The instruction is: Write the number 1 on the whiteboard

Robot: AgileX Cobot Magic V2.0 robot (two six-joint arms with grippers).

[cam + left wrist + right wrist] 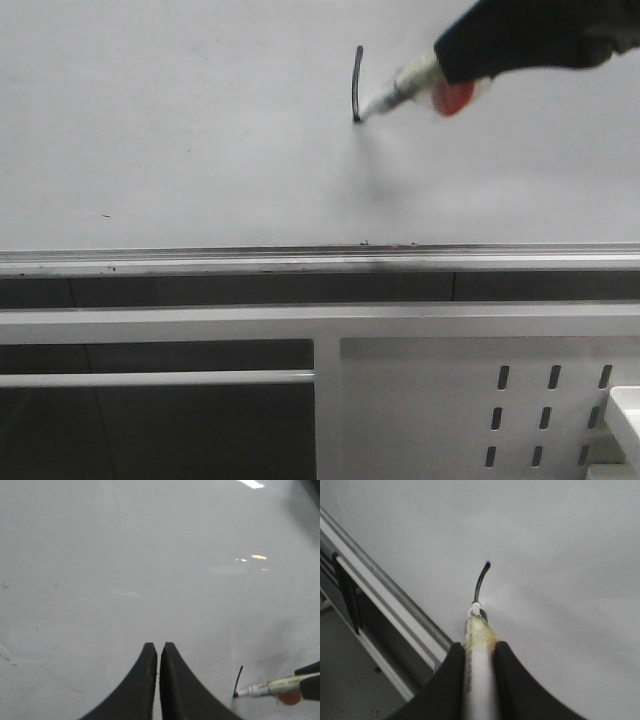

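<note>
**Lena:** The number 1 (357, 84), where did it stand on your screens?

**Me:** It was a short black stroke, slightly bowed, on the upper middle of the whiteboard (180, 130), well above the silver ledge (200, 262). I judged the stroke only partly drawn, with the pen mid-line.

**Lena:** And the pen?

**Me:** The marker pen (400, 93) had its tip touching the lower end of the stroke. Its body slanted up and to the right, with a red ball (453, 96) on it just beside the gripper. In the front view it was blurred, so I took it for moving, though I couldn't swear to it.

**Lena:** Which arm held it?

**Me:** The right gripper (479, 672). Its fingers were clamped on the white barrel from both sides, and the arm reached in from the upper right, angled down toward the board. The left gripper (158, 680) had its jaws together with nothing between them, facing a bare part of the board, well apart from the stroke.

**Lena:** What did the next move call for?

**Me:** As I saw it, carrying the tip straight down toward the ledge with even pressure, so the line lengthened without wavering, then lifting clear. Too much push and the tip could skid or the pen slip in the grip.

**Lena:** Anything below the board?

**Me:** A white perforated panel (450, 400) with slots, lower right.
</note>
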